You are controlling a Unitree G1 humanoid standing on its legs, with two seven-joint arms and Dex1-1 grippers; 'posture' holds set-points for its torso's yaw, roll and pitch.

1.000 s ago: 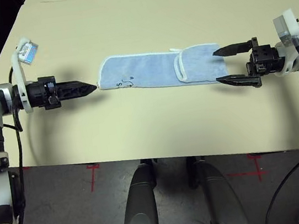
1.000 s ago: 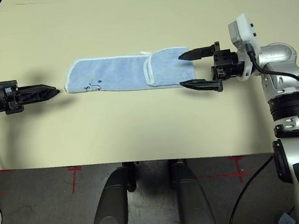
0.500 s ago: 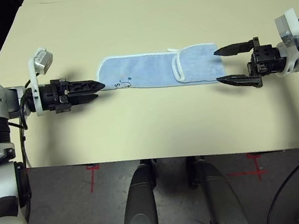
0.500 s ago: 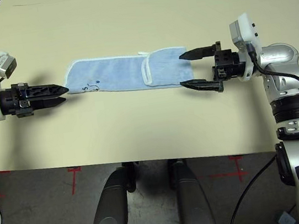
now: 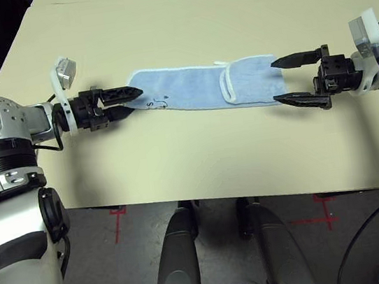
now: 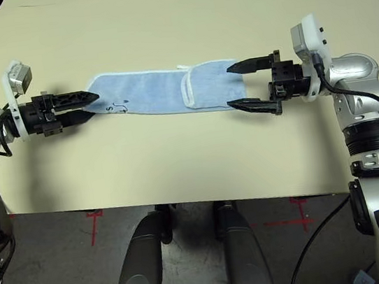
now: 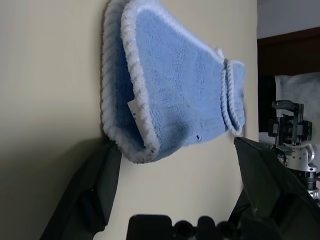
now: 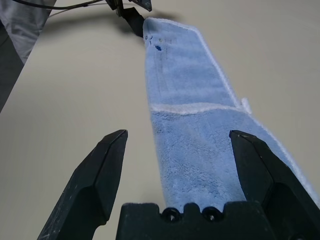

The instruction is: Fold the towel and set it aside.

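The towel (image 5: 189,89) lies on the table as a long light-blue strip with white edging, and its right end is folded back over itself. A small dark mark sits near its left end. My left gripper (image 5: 134,100) is open at that left end, with one finger on each side of the corner. In the left wrist view the towel (image 7: 175,85) has its near edge between the two fingers (image 7: 95,200). My right gripper (image 5: 274,82) is open too and straddles the right end. The strip (image 8: 185,90) runs away between its fingers (image 8: 100,170).
The cream table (image 5: 191,156) has bare room in front of and behind the towel. Its front edge runs below the arms, over a grey floor with red tape marks (image 5: 118,219). Dark objects lie beyond the table's far left corner.
My left gripper has moved right to the towel's left end and turned its wrist, so its fingers now bracket the corner. The right gripper and the towel have stayed put.
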